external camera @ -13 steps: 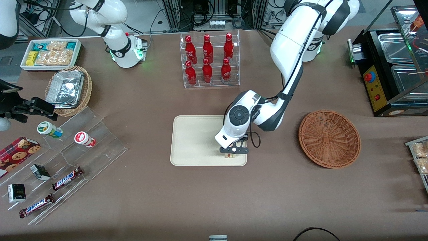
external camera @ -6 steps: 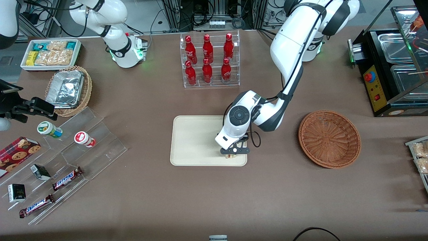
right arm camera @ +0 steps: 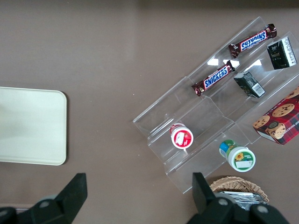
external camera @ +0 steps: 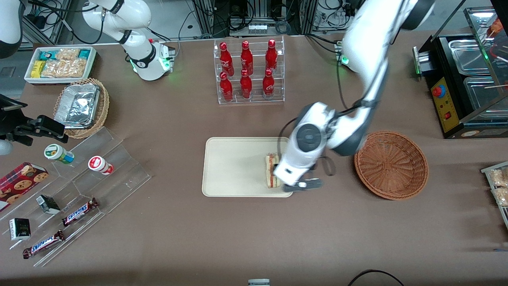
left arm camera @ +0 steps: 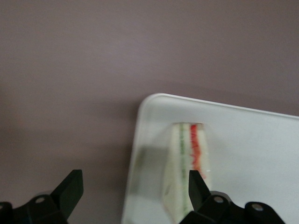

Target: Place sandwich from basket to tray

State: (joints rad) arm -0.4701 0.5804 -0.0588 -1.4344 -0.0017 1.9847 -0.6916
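The sandwich (external camera: pixel 271 171) lies on the cream tray (external camera: pixel 230 167), close to the tray's edge toward the working arm's end. Its red and green filling faces up. My left gripper (external camera: pixel 302 185) hangs open above that tray edge, apart from the sandwich and with nothing between its fingers. The wrist view shows the sandwich (left arm camera: pixel 186 168) on the tray (left arm camera: pixel 252 149) beside one black fingertip (left arm camera: pixel 195 182), with the gripper (left arm camera: pixel 134 180) spread wide over the tray's rim. The reddish-brown wicker basket (external camera: pixel 391 165) sits on the table toward the working arm's end and holds nothing.
A clear rack of red bottles (external camera: pixel 249 71) stands farther from the camera than the tray. Toward the parked arm's end are acrylic steps with snacks (external camera: pixel 99 171), a tan wicker basket with foil containers (external camera: pixel 81 106) and a white snack bin (external camera: pixel 59 63). A black appliance (external camera: pixel 462 87) stands near the basket.
My gripper has opened and let go of the sandwich, which now lies on the tray. The arm has lifted and shifted toward the basket.
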